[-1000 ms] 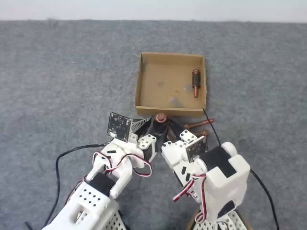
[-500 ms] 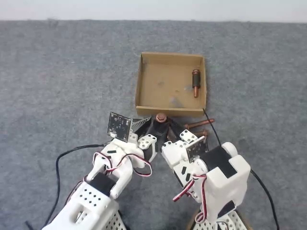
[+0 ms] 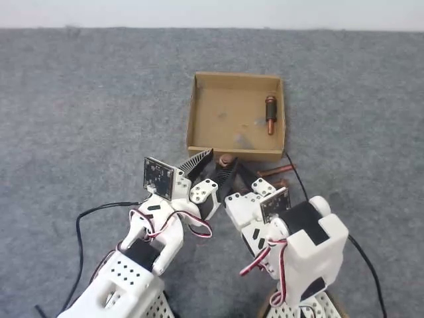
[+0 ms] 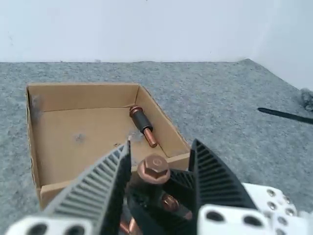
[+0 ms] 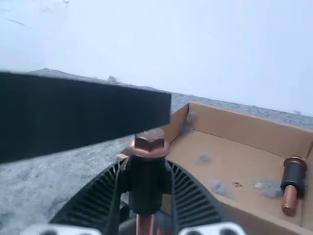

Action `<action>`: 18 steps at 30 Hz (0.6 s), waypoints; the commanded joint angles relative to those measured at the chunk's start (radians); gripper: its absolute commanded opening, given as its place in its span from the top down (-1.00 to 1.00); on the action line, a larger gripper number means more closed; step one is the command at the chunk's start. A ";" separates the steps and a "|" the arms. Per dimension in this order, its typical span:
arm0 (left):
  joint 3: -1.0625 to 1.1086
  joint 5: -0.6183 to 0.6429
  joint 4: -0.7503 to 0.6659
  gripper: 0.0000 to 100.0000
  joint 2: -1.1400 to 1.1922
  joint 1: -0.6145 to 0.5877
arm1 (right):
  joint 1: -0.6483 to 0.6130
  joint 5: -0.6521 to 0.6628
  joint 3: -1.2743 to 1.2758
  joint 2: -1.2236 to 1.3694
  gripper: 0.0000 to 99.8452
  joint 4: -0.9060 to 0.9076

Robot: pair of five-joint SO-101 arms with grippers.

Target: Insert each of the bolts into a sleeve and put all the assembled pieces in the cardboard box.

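Gripping a sleeved bolt just short of the cardboard box.

Clamped tight in the right pincer (image 5: 145, 169): a black sleeve (image 5: 145, 183) with a copper bolt (image 5: 149, 142) through it, standing upright, hex head on top. Flanking that head with the left pincer (image 4: 160, 147), jaws spread apart, a gap on each side. Just beyond both, the cardboard box (image 3: 233, 154), its near wall right beside the held piece. Inside, close to the box's right wall, one assembled piece (image 3: 270, 114) lying flat. Out on the grey counter (image 3: 93, 106), just right of the pincers and outside the box, what look like two loose bolts (image 3: 276, 171), partly hidden by the right arm, so hard to call.
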 commanded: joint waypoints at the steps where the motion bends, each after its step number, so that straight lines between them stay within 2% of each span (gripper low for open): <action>1: -0.008 0.005 -0.028 0.63 -0.012 0.002 | 0.048 -0.002 -0.017 -0.019 0.99 -0.025; 4: -0.007 0.005 -0.025 0.75 -0.012 -0.048 | 0.067 -0.002 -0.021 -0.019 0.99 -0.024; 7: -0.007 0.005 -0.021 0.98 -0.012 -0.163 | 0.068 -0.002 -0.021 -0.019 0.99 -0.024; 11: -0.007 0.005 0.034 0.97 -0.012 -0.304 | 0.071 -0.002 -0.021 -0.019 0.99 -0.024; 18: -0.008 0.005 0.281 0.98 -0.012 -0.483 | 0.071 -0.002 -0.017 -0.019 0.99 -0.031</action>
